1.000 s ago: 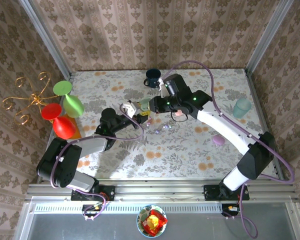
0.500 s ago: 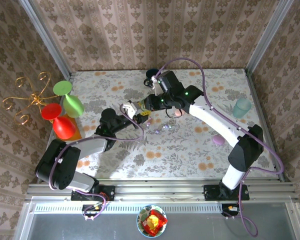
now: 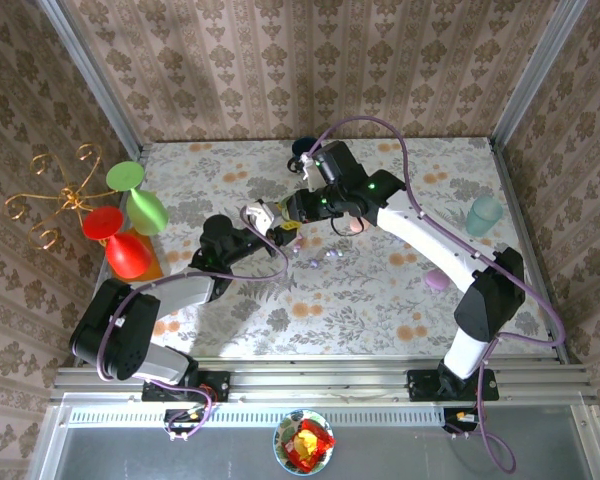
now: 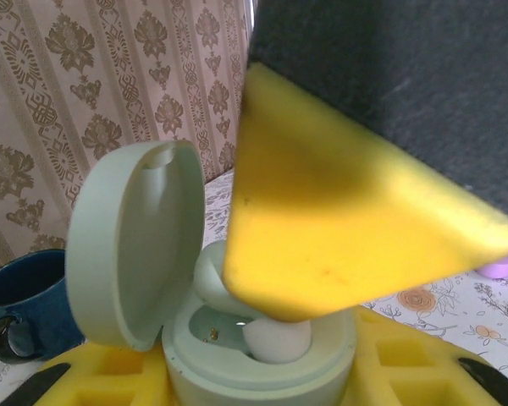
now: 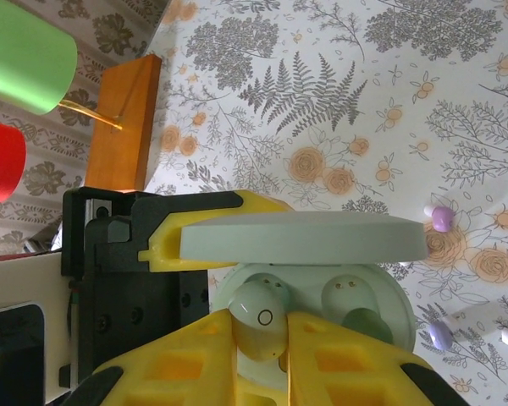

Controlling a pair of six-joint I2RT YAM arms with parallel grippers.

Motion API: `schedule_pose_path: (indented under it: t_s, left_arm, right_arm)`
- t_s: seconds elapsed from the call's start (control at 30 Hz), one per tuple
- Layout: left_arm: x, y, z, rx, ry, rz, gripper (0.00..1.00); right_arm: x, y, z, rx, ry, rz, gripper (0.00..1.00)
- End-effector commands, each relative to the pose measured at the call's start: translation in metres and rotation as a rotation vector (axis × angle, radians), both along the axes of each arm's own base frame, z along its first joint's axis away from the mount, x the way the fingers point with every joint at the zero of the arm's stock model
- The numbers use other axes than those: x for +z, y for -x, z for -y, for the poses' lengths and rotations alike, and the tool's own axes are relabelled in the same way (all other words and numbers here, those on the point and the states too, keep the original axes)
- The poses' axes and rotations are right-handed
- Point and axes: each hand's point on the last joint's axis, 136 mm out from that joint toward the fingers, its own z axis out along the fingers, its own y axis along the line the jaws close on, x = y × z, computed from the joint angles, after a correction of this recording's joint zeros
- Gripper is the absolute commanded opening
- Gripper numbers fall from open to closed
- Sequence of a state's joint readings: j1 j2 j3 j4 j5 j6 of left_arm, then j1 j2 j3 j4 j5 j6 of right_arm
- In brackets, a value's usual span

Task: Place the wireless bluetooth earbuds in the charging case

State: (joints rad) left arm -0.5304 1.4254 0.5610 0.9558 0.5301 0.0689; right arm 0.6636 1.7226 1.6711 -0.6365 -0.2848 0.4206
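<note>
A pale green charging case [image 4: 262, 372] with its lid [image 4: 135, 245] swung open sits between the yellow fingers [image 4: 423, 376] of my left gripper [image 3: 267, 221], which is shut on it. My right gripper [image 5: 261, 342] is shut on a pale green earbud [image 5: 258, 315] and holds it at the case's left socket, its lower end inside the case base [image 5: 389, 292]. From the left wrist, that earbud [image 4: 275, 340] shows under the right gripper's yellow finger [image 4: 339, 228]. Several loose earbuds [image 3: 325, 258] lie on the table; a lilac one [image 5: 441, 218] is near the case.
A blue mug [image 3: 302, 150] stands just behind the grippers. A teal cup [image 3: 484, 215] and a lilac case [image 3: 437, 279] are on the right. A stand with green and red glasses [image 3: 130, 215] on a wooden base [image 5: 123, 123] is at the left.
My right gripper has moved left and back with the earbud until it meets the open case. The left gripper has held the case still.
</note>
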Motion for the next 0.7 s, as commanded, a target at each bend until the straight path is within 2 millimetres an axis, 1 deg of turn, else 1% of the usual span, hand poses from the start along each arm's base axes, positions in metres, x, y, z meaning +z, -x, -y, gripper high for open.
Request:
schedule_pose_path:
  t_s: [0.0, 0.13, 0.23, 0.27, 0.47, 0.67]
  left_arm:
    - [0.03, -0.001, 0.004, -0.011, 0.046, 0.084, 0.23]
    - [0.029, -0.001, 0.004, -0.011, 0.046, 0.084, 0.23]
    - [0.029, 0.0, 0.004, -0.013, 0.049, 0.081, 0.23]
    - [0.029, 0.0, 0.004, -0.013, 0.049, 0.08, 0.23]
    - [0.029, 0.001, 0.003, -0.018, 0.055, 0.077, 0.23]
    - [0.032, 0.0, -0.004, -0.012, 0.082, 0.073, 0.23]
  right_arm:
    - [-0.008, 0.011, -0.008, 0.061, 0.002, -0.052, 0.23]
    - [-0.004, 0.011, -0.007, 0.052, -0.003, -0.04, 0.27]
    - [0.0, 0.009, -0.002, 0.035, 0.003, -0.022, 0.35]
    - [0.001, 0.009, -0.001, 0.03, 0.004, -0.015, 0.36]
    - [0.014, 0.008, 0.007, 0.004, -0.022, 0.029, 0.37]
    - [0.03, 0.014, 0.029, -0.055, -0.085, 0.113, 0.4]
